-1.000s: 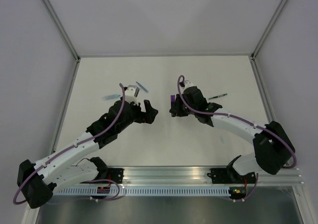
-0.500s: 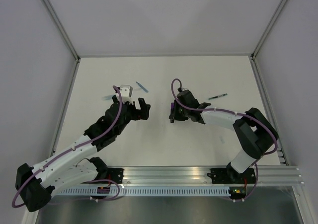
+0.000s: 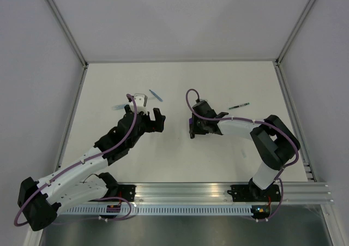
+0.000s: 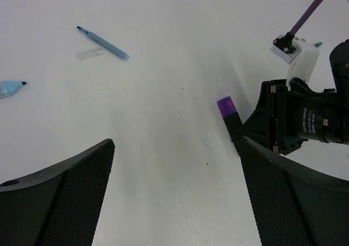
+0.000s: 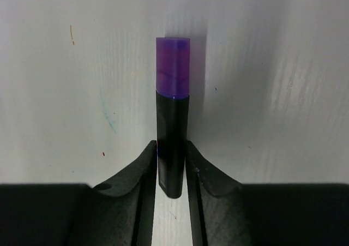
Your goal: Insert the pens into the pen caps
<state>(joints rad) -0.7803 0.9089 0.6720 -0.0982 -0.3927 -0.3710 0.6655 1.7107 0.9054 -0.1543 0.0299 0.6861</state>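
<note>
A stubby black marker (image 5: 172,142) with its purple cap (image 5: 173,66) on lies on the white table, cap end pointing away from my right wrist. My right gripper (image 5: 171,148) is opening around the marker's black body, a finger against each side. From above, this gripper (image 3: 192,127) sits low at mid-table. My left gripper (image 3: 143,114) stands wide open and holds nothing, a short way left of the marker (image 4: 227,105). A thin blue pen (image 4: 103,39) lies beside a slim clear cap (image 4: 91,53). A light blue marker (image 4: 10,88) lies further left.
A thin dark pen (image 3: 239,106) lies on the table behind my right arm. Grey walls with metal posts close in the table at the back and on both sides. The aluminium base rail (image 3: 185,194) runs along the near edge.
My left gripper has pulled back to the left, away from the right one. My right arm has dropped lower, so the capped marker now lies on the table.
</note>
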